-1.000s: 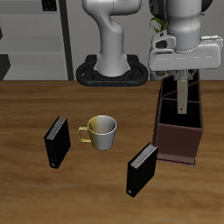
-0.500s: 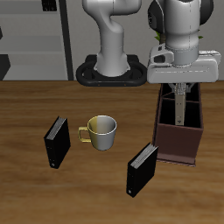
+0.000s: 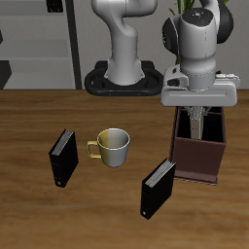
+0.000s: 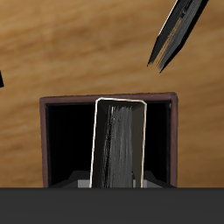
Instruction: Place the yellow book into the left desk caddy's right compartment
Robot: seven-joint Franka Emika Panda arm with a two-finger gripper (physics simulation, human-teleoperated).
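The left desk caddy [image 3: 197,159] is a tall dark maroon box standing beside the arm's wrist. My gripper [image 3: 198,115] hangs straight over it, shut on the yellow book [image 3: 198,124], a thin grey slab held upright whose lower part is sunk below the caddy's rim. In the wrist view the book [image 4: 118,144] is seen end-on inside one dark compartment, framed by the caddy's rim [image 4: 109,99], with open room on both sides of it. My fingertips are hidden behind the hand and the caddy walls.
A yellowish mug [image 3: 113,146] stands mid-table. One black book [image 3: 63,156] stands beside the mug, another [image 3: 159,187] stands near the caddy's front corner and also shows in the wrist view [image 4: 179,35]. The robot base [image 3: 124,80] is at the back.
The gripper has gone down with the yellow book: a second ago the book hung above the caddy, now its lower part is inside. The wrist has also shifted slightly toward the table's middle.
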